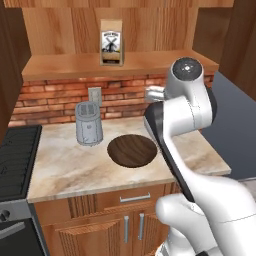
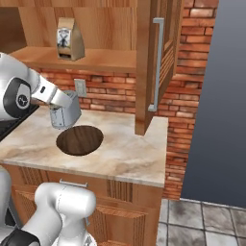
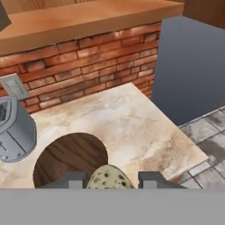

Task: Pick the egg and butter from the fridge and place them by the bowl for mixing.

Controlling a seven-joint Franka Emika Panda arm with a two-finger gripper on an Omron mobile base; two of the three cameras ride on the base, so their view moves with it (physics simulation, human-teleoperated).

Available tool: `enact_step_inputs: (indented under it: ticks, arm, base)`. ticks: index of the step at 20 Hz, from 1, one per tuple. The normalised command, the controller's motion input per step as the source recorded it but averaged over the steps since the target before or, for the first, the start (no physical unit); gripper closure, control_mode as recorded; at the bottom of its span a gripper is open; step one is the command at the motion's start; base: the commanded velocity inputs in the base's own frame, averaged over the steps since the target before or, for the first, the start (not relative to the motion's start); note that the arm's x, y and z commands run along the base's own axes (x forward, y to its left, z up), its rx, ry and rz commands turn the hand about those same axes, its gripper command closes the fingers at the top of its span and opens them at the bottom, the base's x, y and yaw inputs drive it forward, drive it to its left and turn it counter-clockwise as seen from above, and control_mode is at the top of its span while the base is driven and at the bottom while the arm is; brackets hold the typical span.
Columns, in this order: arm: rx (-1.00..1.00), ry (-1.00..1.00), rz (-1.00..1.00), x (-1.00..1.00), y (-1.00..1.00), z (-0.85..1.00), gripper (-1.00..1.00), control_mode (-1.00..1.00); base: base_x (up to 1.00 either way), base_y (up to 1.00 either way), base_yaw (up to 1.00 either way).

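Observation:
A pale speckled egg [image 3: 110, 178] sits between the two dark fingertips of my gripper [image 3: 112, 181], which is shut on it. Just ahead of the egg and below it lies the round dark brown wooden bowl [image 3: 70, 156] on the marble counter [image 3: 132, 123]. The bowl [image 1: 132, 150] lies at the counter's middle, right of the toaster, and it also shows as the bowl [image 2: 79, 140] from the other side. The fridge's dark grey side [image 2: 216, 96] rises past the counter's right end, and this fridge [image 3: 193, 66] stands beyond the counter. The butter is out of view.
A silver toaster [image 1: 89, 123] stands left of the bowl by the brick wall. A coffee bag [image 1: 111, 42] rests on the wooden shelf above. A dark stove [image 1: 15, 160] borders the counter's left. An open wooden cabinet [image 2: 158, 62] door with a bar handle hangs above the counter.

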Motion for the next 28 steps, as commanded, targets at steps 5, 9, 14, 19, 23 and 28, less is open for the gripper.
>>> enact_step_inputs:
  ticks: [5, 9, 14, 19, 23, 28]
  arm:
    - [0.04, 0.23, 0.00, 0.01, -0.35, -0.47, 1.00, -1.00]
    - [0.01, 0.21, 0.00, 0.02, -0.40, -0.54, 1.00, -1.00]
    - [0.00, 0.11, 0.00, 0.05, -0.43, -0.49, 1.00, -1.00]
    - [0.00, 0.05, 0.01, 0.17, -0.28, -0.49, 1.00, -1.00]
    - [0.00, 0.00, 0.00, 0.40, -0.09, -0.48, 1.00, -1.00]
    - [0.00, 0.00, 0.00, 0.56, 0.00, -0.40, 1.00, -1.00]
  base:
    - [0.00, 0.00, 0.00]
    - [0.00, 0.00, 0.00]
    - [0.00, 0.00, 0.00]
    - [0.00, 0.00, 0.00]
    - [0.00, 0.00, 0.00]
    - [0.00, 0.00, 0.00]
